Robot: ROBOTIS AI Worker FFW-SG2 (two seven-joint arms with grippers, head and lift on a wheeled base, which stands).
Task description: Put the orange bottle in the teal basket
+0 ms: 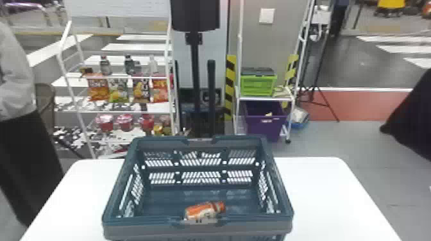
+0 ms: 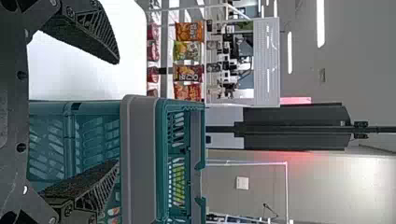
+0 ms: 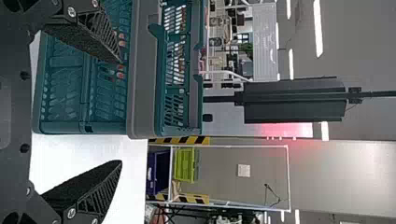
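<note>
Holding my left fingers (image 2: 88,28) and right fingers (image 3: 91,189) wide apart, both empty; nothing seems to be needing a grip. Orange bottle (image 1: 200,211) lying inside teal basket (image 1: 144,231), near its front wall. Basket standing upright on desk (image 1: 320,192), presumably so its walls are containing the bottle.

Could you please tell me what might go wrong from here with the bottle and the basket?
The left gripper and right gripper each have one jaw in front of the teal basket, so moving forward might shove it along the white table. The orange bottle lies on its side inside, so a bump could set it rolling.
</note>
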